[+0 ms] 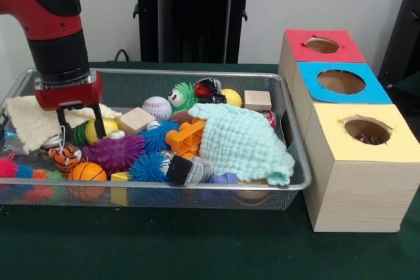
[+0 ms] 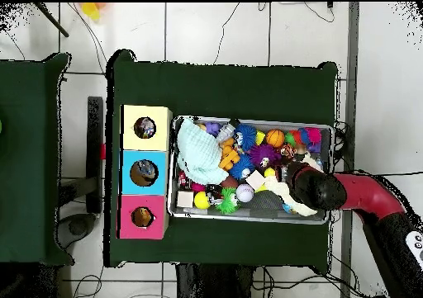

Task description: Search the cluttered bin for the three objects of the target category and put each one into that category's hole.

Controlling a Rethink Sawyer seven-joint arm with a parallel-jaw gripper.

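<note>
The end effector (image 1: 80, 129) is lowered into the wire bin (image 1: 289, 185) near the bin's left end as seen from the front, with its two dark fingers held apart and nothing clamped between them. The tips are placed just above a yellow ball (image 1: 100, 127) and beside a purple spiky ball (image 1: 115, 152), with a cream cloth (image 1: 33, 122) lying against that end of the bin.

Several slips are judged possible from here. The cloth could be snagged by a finger and dragged up with the grasp. A round ball could be squeezed out sideways, since the neighbours are packed touching one another. The soft spiky toys could be pinched along with the intended piece.

The target category is not stated, so the three wanted items cannot be named. Candidates are seen across the bin: an orange basketball (image 1: 87, 173) at the front edge, a baseball (image 1: 156, 107) toward the back edge, and a wooden block (image 1: 257, 100) near the back right corner. More may be hidden under the mint cloth (image 1: 244, 142). The red box (image 1: 323, 46), blue box (image 1: 341, 82) and yellow box (image 1: 366, 130) are lined up just beside the bin's right end on the bench (image 1: 164, 247).
</note>
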